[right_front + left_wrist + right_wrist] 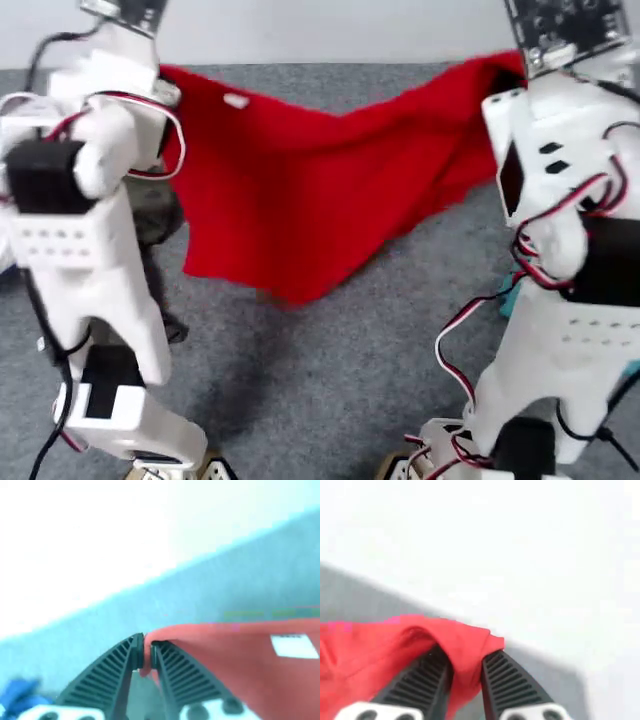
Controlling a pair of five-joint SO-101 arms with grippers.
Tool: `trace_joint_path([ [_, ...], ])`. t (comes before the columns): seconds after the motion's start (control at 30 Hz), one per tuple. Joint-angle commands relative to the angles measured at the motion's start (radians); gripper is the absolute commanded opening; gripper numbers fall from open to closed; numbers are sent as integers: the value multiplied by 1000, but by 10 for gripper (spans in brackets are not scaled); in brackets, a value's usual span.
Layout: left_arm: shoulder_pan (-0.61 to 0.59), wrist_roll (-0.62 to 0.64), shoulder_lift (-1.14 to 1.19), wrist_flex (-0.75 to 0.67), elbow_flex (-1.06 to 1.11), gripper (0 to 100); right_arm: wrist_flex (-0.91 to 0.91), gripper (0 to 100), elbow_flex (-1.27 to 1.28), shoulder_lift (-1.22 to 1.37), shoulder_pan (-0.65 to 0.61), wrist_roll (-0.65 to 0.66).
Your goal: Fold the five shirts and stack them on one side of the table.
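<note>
While the left gripper (146, 655) and right gripper (467, 667) each pinch 1 top corner, the shirt (300, 200) hangs spread between the 2 arms, over the table (330, 380). A dark cloth (155, 225) lies beside it, partly hidden behind the left arm.

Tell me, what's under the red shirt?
Grey table shows below the hanging red shirt. Whatever lies right beneath its cloth is covered.
</note>
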Motion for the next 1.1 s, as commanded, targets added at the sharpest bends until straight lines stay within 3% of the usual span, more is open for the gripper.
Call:
trace_joint_path([
  [0.0, -8, 6, -48, -80, -137, 5, -120, 10, -54, -45, 15, 69],
  [0.27, -9, -123, -55, -181, -315, 5, -137, 10, -57, -91, 61, 173],
  [0.5, -63, -153, -57, -147, -341, 5, -90, 10, -57, -110, 163, 175],
  [0.83, -69, -160, -57, 40, -595, 5, -97, 10, -57, -259, 171, 229],
  [1.07, -94, -158, -222, 41, -512, 5, -97, 10, -57, -424, 171, 278],
])
